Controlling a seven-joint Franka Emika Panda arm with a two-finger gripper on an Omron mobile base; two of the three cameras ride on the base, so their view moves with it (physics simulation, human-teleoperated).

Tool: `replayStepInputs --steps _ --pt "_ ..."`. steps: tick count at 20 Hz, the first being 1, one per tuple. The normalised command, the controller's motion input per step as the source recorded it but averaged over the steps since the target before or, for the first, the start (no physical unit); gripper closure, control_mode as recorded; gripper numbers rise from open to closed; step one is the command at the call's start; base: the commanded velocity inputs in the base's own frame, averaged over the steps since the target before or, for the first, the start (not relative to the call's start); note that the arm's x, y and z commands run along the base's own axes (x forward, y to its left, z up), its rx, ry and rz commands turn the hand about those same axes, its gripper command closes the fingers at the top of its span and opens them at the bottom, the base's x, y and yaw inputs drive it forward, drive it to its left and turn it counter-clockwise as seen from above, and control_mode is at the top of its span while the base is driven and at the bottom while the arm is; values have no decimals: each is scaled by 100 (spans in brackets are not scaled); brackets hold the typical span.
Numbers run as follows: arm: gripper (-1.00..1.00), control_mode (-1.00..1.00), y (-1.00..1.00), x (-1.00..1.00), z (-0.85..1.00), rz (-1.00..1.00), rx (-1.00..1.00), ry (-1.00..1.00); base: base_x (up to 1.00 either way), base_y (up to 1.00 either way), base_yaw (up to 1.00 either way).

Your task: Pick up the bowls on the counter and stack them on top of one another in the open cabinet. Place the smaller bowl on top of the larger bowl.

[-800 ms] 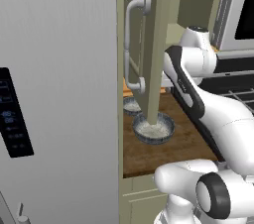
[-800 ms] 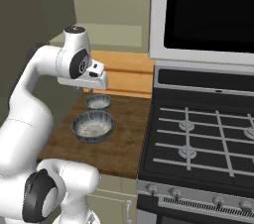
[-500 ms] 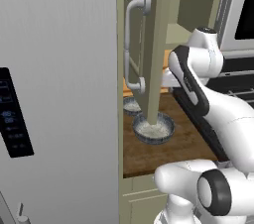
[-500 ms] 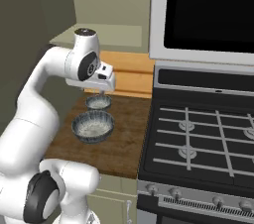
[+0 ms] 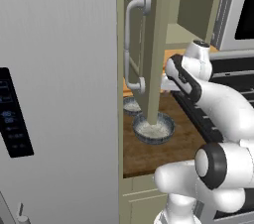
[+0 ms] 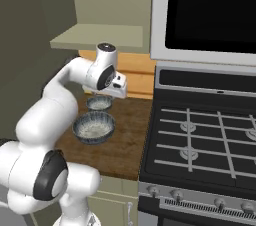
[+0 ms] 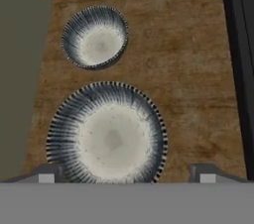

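Note:
On the counter [image 6: 125, 142] stand both bowls, dark striped outside and pale inside. The larger bowl [image 7: 106, 136] [image 6: 93, 126] [image 5: 154, 129] is nearer the front edge, and the smaller bowl [image 7: 95, 37] [image 6: 99, 103] sits just behind it, apart from it. In the left base view the smaller bowl [image 5: 131, 105] is half hidden by the cabinet door. My gripper [image 7: 126, 174] [image 6: 118, 90] hangs open above the counter, looking down on the bowls, its fingertips [image 7: 47, 173] wide apart with nothing between them. The open cabinet's shelf [image 6: 100, 35] lies above and behind the bowls.
The open cabinet door [image 5: 155, 44] with its pale bar handle [image 5: 133, 44] hangs left of the arm, over the bowls. A tall grey fridge [image 5: 59, 94] fills the left. The black stove [image 6: 205, 140] borders the counter on the right, under a dark microwave [image 6: 205, 10].
The hand has swung rightward toward the stove and come slightly lower, staying open. Both bowls stand where they were.

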Motion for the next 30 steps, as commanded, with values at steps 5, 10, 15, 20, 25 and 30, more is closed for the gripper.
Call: replayStepInputs --steps 5,10,15,20,25,30 --pt "-100 -100 8 69 -45 0 19 -3 0 0 0" --pt "-100 -100 32 40 -35 0 10 -5 0 0 0" --pt "-100 -100 33 20 -40 0 -14 8 0 0 0" --pt "-100 -100 5 7 -51 0 -2 7 0 0 0" --pt "-100 -100 0 40 -32 -1 0 -6 0 0 0" --pt "-100 -100 1 37 -11 -3 0 -3 0 0 0"
